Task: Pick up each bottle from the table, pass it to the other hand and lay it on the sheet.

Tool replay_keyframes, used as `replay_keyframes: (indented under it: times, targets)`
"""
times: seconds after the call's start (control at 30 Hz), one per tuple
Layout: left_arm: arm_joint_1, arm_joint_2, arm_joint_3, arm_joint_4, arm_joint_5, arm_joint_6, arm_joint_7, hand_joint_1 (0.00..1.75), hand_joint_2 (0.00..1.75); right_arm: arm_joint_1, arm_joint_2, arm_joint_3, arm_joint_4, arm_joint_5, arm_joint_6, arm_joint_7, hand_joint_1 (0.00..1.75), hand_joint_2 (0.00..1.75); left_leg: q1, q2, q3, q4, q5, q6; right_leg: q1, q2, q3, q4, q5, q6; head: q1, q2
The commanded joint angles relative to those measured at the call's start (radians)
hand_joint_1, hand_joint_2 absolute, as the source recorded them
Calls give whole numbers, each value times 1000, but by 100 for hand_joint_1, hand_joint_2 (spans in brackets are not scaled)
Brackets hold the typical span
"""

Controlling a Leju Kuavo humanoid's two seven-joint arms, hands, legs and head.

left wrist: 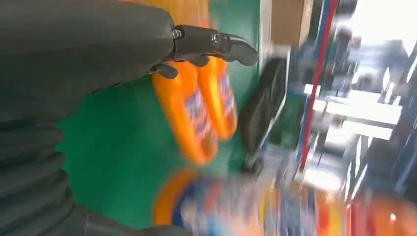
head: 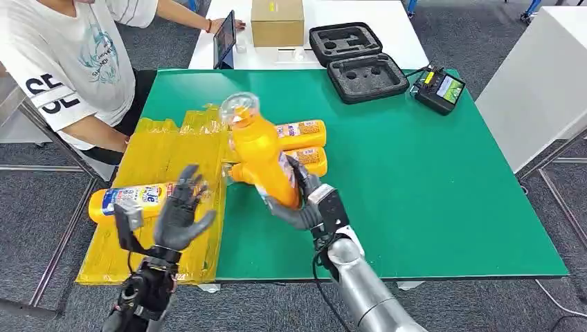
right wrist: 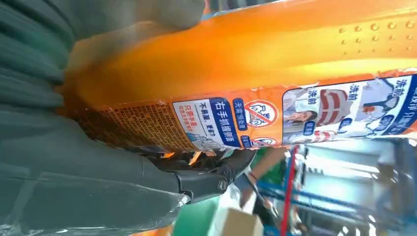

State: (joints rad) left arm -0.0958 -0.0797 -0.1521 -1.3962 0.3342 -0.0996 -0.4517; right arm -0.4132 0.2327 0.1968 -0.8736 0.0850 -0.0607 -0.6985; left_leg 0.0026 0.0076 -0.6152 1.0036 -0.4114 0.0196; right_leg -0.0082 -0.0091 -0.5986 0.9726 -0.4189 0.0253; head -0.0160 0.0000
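1. Bottle (head: 262, 155) number two sits in my right hand (head: 304, 204), lifted above the green table (head: 429, 187) with its clear cap (head: 239, 108) pointing up and away. My right fingers (right wrist: 211, 183) wrap tight around its lower part.
2. My left hand (head: 181, 211) waits just beside it, over the yellow sheet (head: 159, 200). Its fingers are spread and it holds nothing.
3. I think the pass comes next. The bottle looks smooth and a bit tilted, so it could slip if my right hand lets go before my left hand has it.
4. My left wrist view is blurry, so I may aim badly and bump the bottle instead of catching it.
5. One bottle on the sheet (head: 131, 200) already lies near the left edge. If I lay the next one touching it, one could roll off.
6. Two more bottles (head: 304, 144) lie side by side on the table, just behind the lifted one. A low swing could knock them.
7. A person (head: 76, 69) sits close to the sheet's far corner, so I must move slowly there.
8. Farther back are a black foam case (head: 356, 62), a small controller (head: 439, 90), a cardboard box (head: 277, 22) and a tablet (head: 225, 38). They are well apart from my hands.
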Motion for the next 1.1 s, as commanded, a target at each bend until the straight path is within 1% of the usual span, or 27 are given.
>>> replay_keyframes:
  times: [0.03, 0.1, 0.37, 0.47, 0.5, 0.57, 0.6, 0.7, 0.77, 0.83, 0.87, 0.9, 0.97, 1.1]
  targets:
    - [-68, 31, -199, 53, -6, -31, 24, 0, 175, -58, 31, 60, 172, -7, -5, 0, 175, 175, 1, -1, 2, 0, 0, -1, 1, -1, 2, 0, -1, -1, 0, 0]
    - [-80, 41, -223, 78, 0, -41, 25, 0, 175, -55, 25, 72, 173, -10, -10, 0, 175, 175, 1, -1, 5, -1, -1, -2, 1, 0, 5, 0, -2, -1, 0, 0]
    - [-80, 40, -225, 85, 8, -47, 29, 0, 175, -54, 24, 73, 173, -11, -11, 0, 175, 175, 1, -1, 3, -1, -1, -1, 1, 0, 3, -1, -1, -1, 0, 0]
    - [-95, 42, -244, 121, 17, -51, 30, 0, 175, -52, 22, 86, 177, -7, -11, 0, 175, 175, 1, -1, 3, -1, -1, -1, 0, 0, 3, 0, -1, -1, 0, 0]
    - [-105, 41, -251, 138, 20, -50, 30, 0, 175, -51, 22, 97, 180, -1, -9, 0, 175, 175, 1, -1, 4, -1, -1, -1, 1, 0, 4, -1, -1, -1, 0, 0]
    - [-124, 40, -259, 162, 32, -47, 25, 0, 175, -52, 24, 120, 189, 17, -18, 0, 175, 175, 1, -1, 3, -1, 0, -1, 1, 0, 3, -1, -1, -1, 0, 0]
    - [-137, 36, -258, 174, 42, -40, 23, 0, 175, -52, 27, 140, 195, 31, -20, 0, 175, 175, 1, -1, 5, -1, -1, -1, 1, 0, 5, 0, -2, -1, 0, 0]
    - [-178, 34, -254, 195, 56, -13, 28, 0, 175, -53, 44, 202, 230, 78, -13, 0, 175, 175, 1, -1, 4, 0, -1, -1, 1, 0, 4, 0, -1, -1, 0, 0]
    - [-189, 37, -248, 193, 57, 11, 25, 0, 175, -60, 52, 242, 258, 112, -9, 0, 175, 175, 2, -1, 2, 0, 0, -1, 1, 0, 2, 0, -1, -1, 0, 0]
    - [-194, 40, -233, 184, 66, 32, 26, 0, 175, -65, 68, 274, 288, 132, 1, 0, 175, 175, 2, 0, 4, 0, -1, -2, 1, 1, 4, 0, -1, -1, 0, 0]
    - [-196, 40, -228, 184, 64, 43, 26, 0, 175, -65, 71, 280, 292, 136, 2, 0, 175, 175, 2, 0, 3, 0, -1, -1, 1, 1, 2, 0, -1, -1, 0, 0]
    - [-201, 39, -221, 190, 70, 54, 29, 0, 175, -67, 76, 291, 299, 143, 6, 0, 175, 175, 2, 0, 5, -1, -1, -2, 1, 1, 5, 0, -2, -1, 0, 0]
    - [-210, 34, -206, 207, 87, 70, 28, 0, 175, -65, 77, 296, 302, 142, 7, 0, 175, 175, 2, -1, 3, 0, 0, -1, 1, 0, 2, 0, -1, -1, 0, 0]
    - [-220, 28, -183, 221, 118, 84, 18, 0, 175, -60, 64, 305, 309, 152, -3, 0, 175, 175, 3, -3, 5, -1, -1, -1, 2, -2, 5, -1, -2, -1, 0, 0]
